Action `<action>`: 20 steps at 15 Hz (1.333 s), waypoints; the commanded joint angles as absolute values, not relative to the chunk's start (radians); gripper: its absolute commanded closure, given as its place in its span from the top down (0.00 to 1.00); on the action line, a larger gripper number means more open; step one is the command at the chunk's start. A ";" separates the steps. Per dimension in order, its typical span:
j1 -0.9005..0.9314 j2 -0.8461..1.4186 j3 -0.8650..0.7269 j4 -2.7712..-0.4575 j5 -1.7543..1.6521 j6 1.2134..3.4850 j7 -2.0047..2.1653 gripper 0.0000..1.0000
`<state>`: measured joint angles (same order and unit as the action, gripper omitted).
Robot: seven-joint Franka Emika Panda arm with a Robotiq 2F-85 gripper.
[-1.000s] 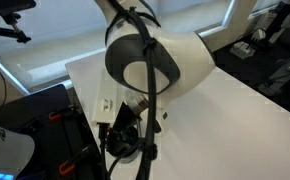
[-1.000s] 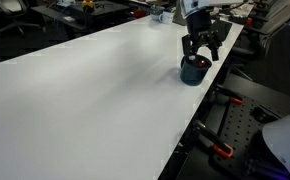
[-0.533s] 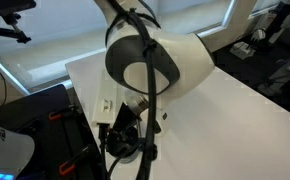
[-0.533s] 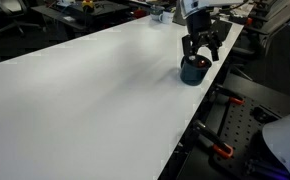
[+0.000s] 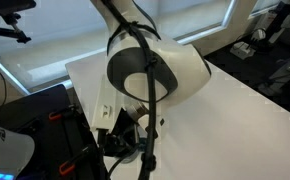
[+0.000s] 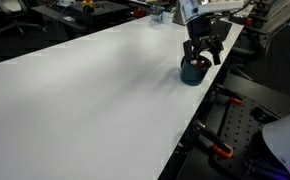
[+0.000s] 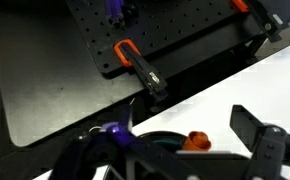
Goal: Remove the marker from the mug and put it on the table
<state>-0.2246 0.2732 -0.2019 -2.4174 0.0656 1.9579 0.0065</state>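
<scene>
The dark mug (image 6: 193,72) stands near the edge of the white table (image 6: 85,90). My gripper (image 6: 201,52) hangs right over it, fingers open and reaching down to its rim. In the wrist view the marker's orange-red end (image 7: 195,140) sticks up from the mug's rim (image 7: 155,140), between my two spread fingers (image 7: 170,150) and touching neither. The marker's dark body is hidden inside the mug. In an exterior view my black gripper covers most of the mug, and only part of the mug shows.
The table edge runs right beside the mug. Past it lies a black perforated board (image 7: 65,70) with orange-handled clamps (image 7: 135,62), also seen in an exterior view (image 6: 221,150). The white tabletop stretches wide on the other side of the mug.
My arm has dropped slightly, bringing the gripper a little lower over the mug. The mug and marker have not moved.
</scene>
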 commanded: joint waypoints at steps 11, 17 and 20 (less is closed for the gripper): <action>-0.225 0.275 -0.206 -2.418 0.064 1.958 0.008 0.68; -0.225 0.279 -0.204 -2.415 0.064 1.955 0.006 0.53; -0.225 0.279 -0.204 -2.415 0.064 1.955 0.006 0.72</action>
<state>-0.2264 0.2772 -0.2019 -2.4174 0.0633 1.9579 0.0065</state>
